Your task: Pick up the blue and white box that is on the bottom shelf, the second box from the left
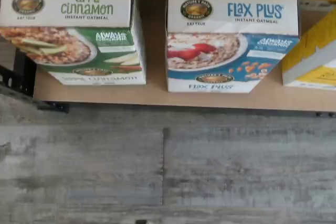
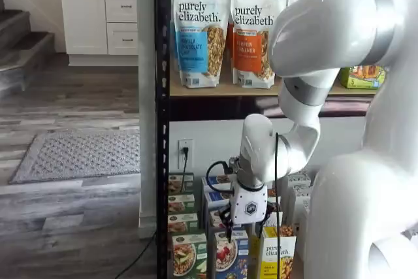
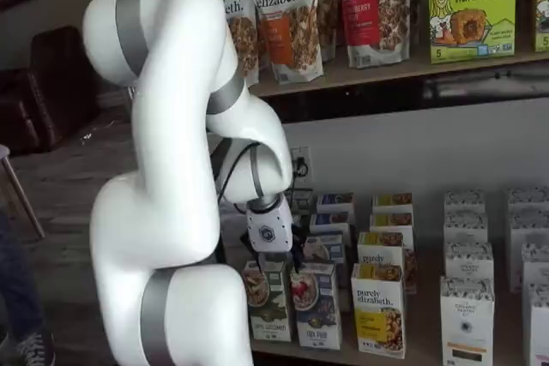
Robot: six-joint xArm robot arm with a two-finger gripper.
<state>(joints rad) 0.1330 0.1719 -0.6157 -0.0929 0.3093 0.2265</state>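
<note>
Blue and white box [image 2: 226,256] stands upright in the front row of the bottom shelf [image 3: 425,323], flanked by the green apple cinnamon box [image 2: 188,256] on one side and the yellow-and-white box [image 2: 277,253] on the other. My gripper [image 2: 247,228] hangs close above that front row with its fingers pointing down. In both shelf views the box lies below my fingertips, near but not touching. I hold nothing: the fingers stand spread wide with bare space between them.

From the wrist view I look down on the box's top and front face [image 1: 231,35], the words "Flax Plus" reading clearly, with a strip of bare shelf between it and the green neighbour [image 1: 73,24]. On the yellow side the gap looks narrower.

What my next move turns on, as I judge it, is that the box's long axis runs vertically, so I must come straight down over its top and close across its narrow width. I can tell from these views that I am not centred over it. One shelf view sets me slightly toward the yellow box, the other nearer the green one, so I expect a small sideways correction before descending
</note>
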